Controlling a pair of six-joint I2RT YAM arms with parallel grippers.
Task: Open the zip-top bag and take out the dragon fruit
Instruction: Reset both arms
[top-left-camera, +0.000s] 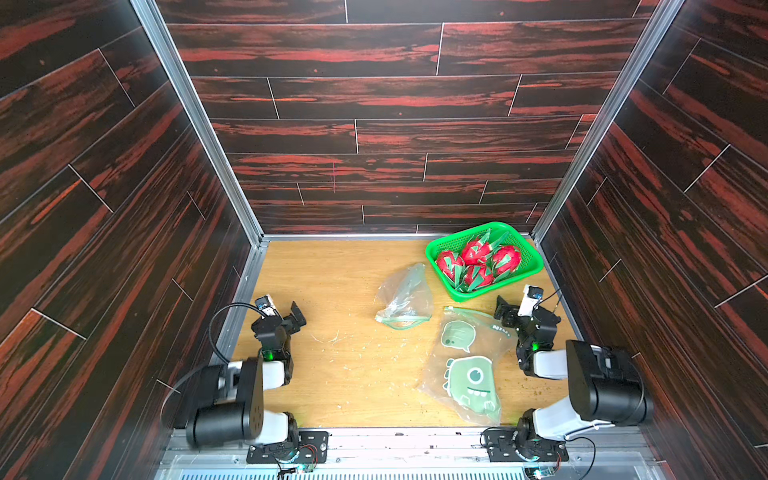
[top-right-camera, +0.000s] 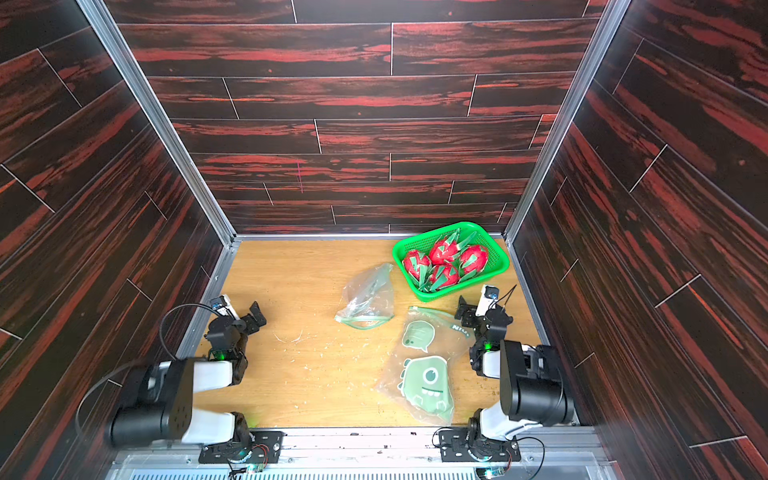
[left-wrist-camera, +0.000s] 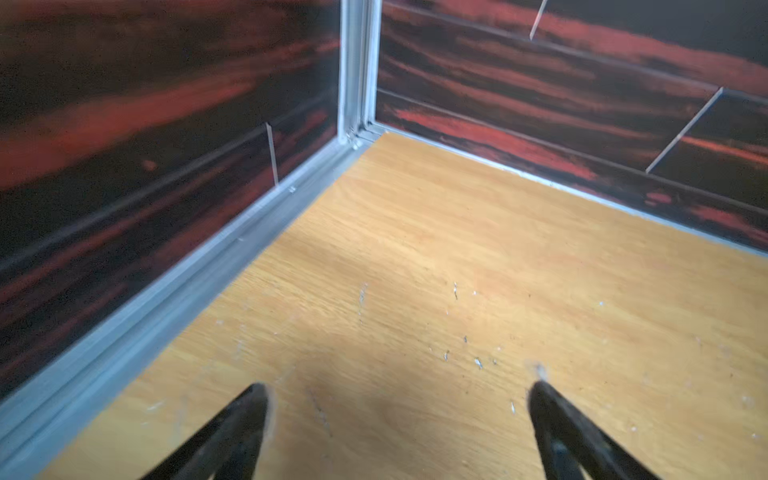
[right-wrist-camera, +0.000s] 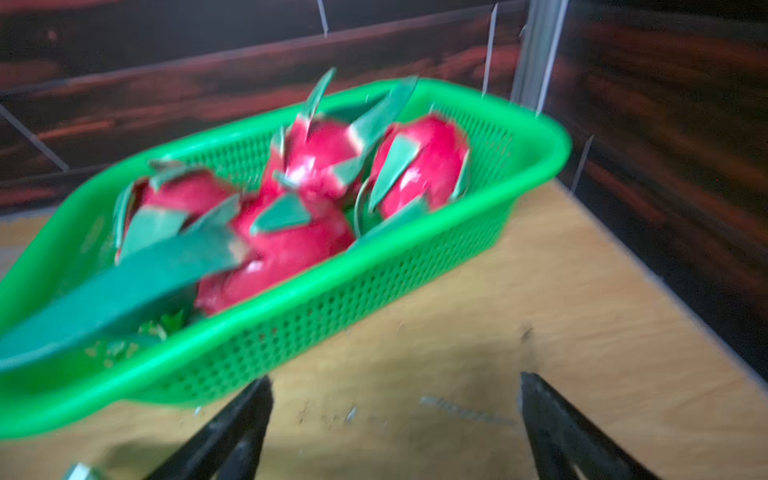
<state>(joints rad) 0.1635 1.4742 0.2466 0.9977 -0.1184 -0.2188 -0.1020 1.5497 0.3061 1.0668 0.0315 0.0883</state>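
1. Four dragon fruit (top-left-camera: 476, 251) (top-right-camera: 442, 251) sit together in the green basket (top-left-camera: 498, 284) at the far right corner of the table (top-left-camera: 340, 374). None is in a bag. The right wrist view is blurred but shows the same pile (right-wrist-camera: 291, 245) behind the basket wall (right-wrist-camera: 332, 307).
2. Clear zip-top bag (top-left-camera: 405, 299) (top-right-camera: 368, 297) lies crumpled mid-table, just beside the basket, with its green zip mouth gaping.
3. Printed zip-top bag (top-left-camera: 465, 365) (top-right-camera: 424, 374), with green monster graphics, lies flat on the right side of the table. Its zip end points toward the basket.
4. Left gripper (top-left-camera: 297, 318) (left-wrist-camera: 399, 390): jaws spread, nothing between them. It is over bare table near the left wall, well apart from both bags.
5. Right gripper (top-left-camera: 505, 309) (right-wrist-camera: 395, 382): jaws spread and empty. It is near the basket's near side, by the printed bag's zip end.
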